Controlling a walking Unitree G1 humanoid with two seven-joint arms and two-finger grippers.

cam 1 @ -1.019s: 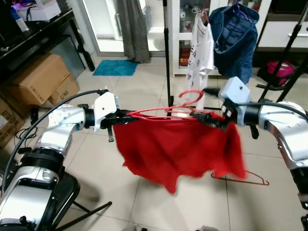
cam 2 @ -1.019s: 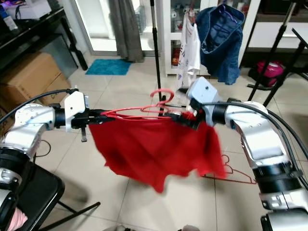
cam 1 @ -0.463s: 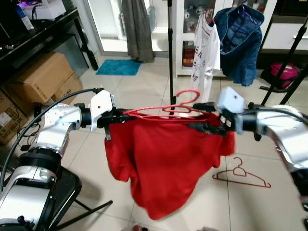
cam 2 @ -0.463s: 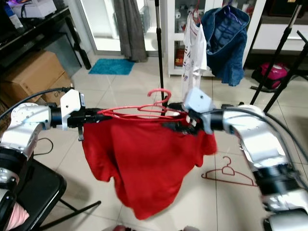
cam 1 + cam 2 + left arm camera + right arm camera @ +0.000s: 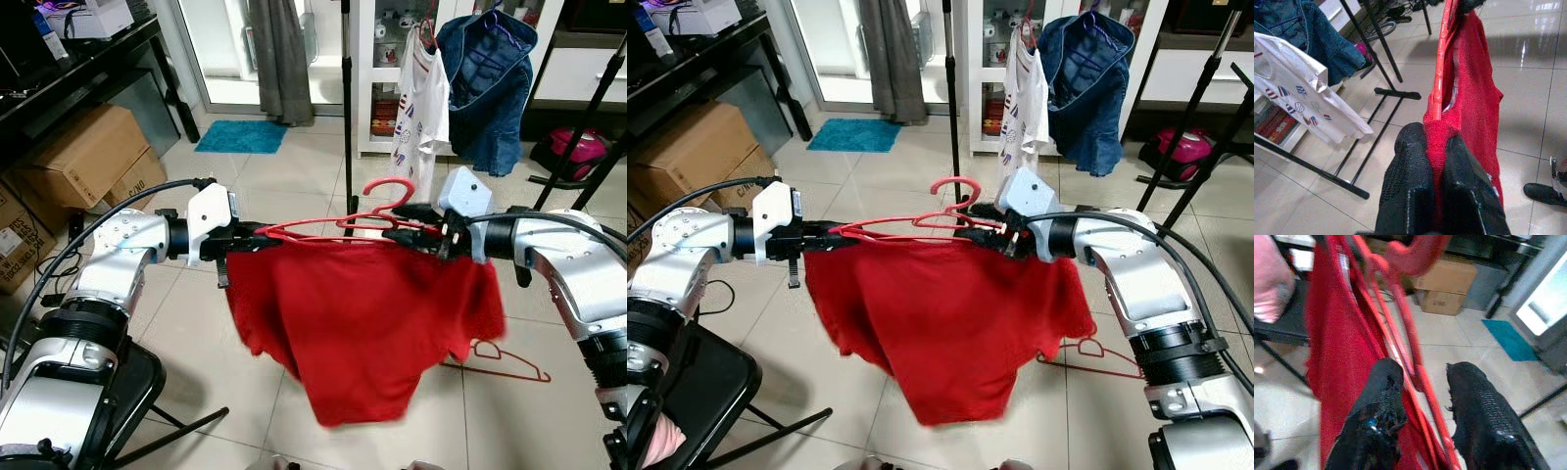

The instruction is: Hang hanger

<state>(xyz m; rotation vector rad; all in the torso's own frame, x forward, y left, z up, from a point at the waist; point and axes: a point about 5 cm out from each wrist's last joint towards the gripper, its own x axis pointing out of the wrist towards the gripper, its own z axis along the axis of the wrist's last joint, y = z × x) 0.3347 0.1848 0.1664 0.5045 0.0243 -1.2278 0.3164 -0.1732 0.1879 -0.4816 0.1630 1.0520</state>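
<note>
A red hanger [image 5: 390, 192] carries a red shirt [image 5: 362, 323] and is held level between my two arms, hook upward. My left gripper [image 5: 238, 238] is shut on the shirt's shoulder at the hanger's left end; in the left wrist view the fingers [image 5: 1410, 161] pinch red cloth just below the hanger's wire [image 5: 1442, 58]. My right gripper [image 5: 412, 218] is open around the right side near the hook. In the right wrist view its fingers [image 5: 1476, 401] straddle the hanger's arm [image 5: 1400, 303] with cloth against one pad.
Behind stands a clothes rack pole [image 5: 347, 108] with a white T-shirt [image 5: 416, 98] and a blue denim jacket [image 5: 490, 78] hanging. A second red hanger [image 5: 502, 358] lies on the tiled floor at right. Cardboard boxes [image 5: 78, 157] and a black chair [image 5: 127, 392] are at left.
The shirt's hanging part has swung from left to right under the hanger. My right gripper has shifted slightly nearer the hook. The left gripper keeps its hold.
</note>
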